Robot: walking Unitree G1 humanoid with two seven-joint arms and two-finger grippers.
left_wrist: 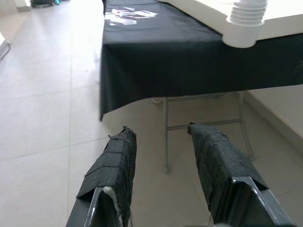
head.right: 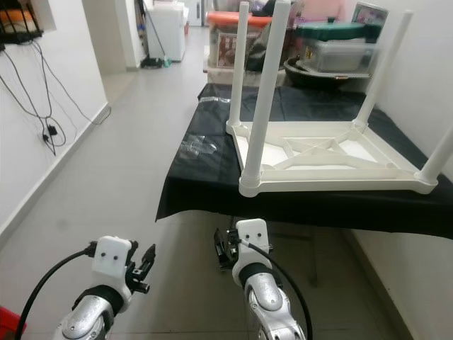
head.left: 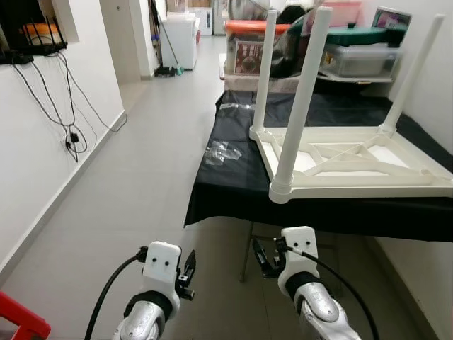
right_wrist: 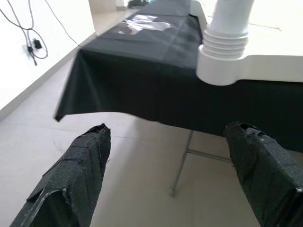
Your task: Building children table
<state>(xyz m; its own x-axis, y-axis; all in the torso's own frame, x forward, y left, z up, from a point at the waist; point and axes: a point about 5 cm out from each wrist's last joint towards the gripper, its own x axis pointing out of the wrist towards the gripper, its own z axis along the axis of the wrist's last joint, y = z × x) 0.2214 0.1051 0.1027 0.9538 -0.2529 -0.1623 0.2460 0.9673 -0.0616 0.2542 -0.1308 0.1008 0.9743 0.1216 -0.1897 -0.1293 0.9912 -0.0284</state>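
Observation:
A white plastic children's table point(head.left: 354, 159) lies upside down on a work table draped in black cloth point(head.left: 226, 184). Its round white legs stand up, the nearest leg point(head.left: 303, 99) at the front corner. Both my grippers are in front of the cloth's edge, a little higher than the tabletop. My left gripper point(head.left: 187, 271) is open with nothing between its black fingers point(left_wrist: 116, 161). My right gripper point(head.left: 263, 259) is open too and empty, in front of the nearest leg's ribbed socket point(right_wrist: 222, 59).
A crumpled clear plastic bag point(head.left: 223, 151) lies on the cloth's left side. Storage boxes point(head.left: 354, 57) are stacked behind. Metal folding legs point(left_wrist: 165, 137) stand under the work table. Cables point(head.left: 71, 134) hang on the left wall. A red object point(head.left: 18, 319) sits on the floor at the lower left.

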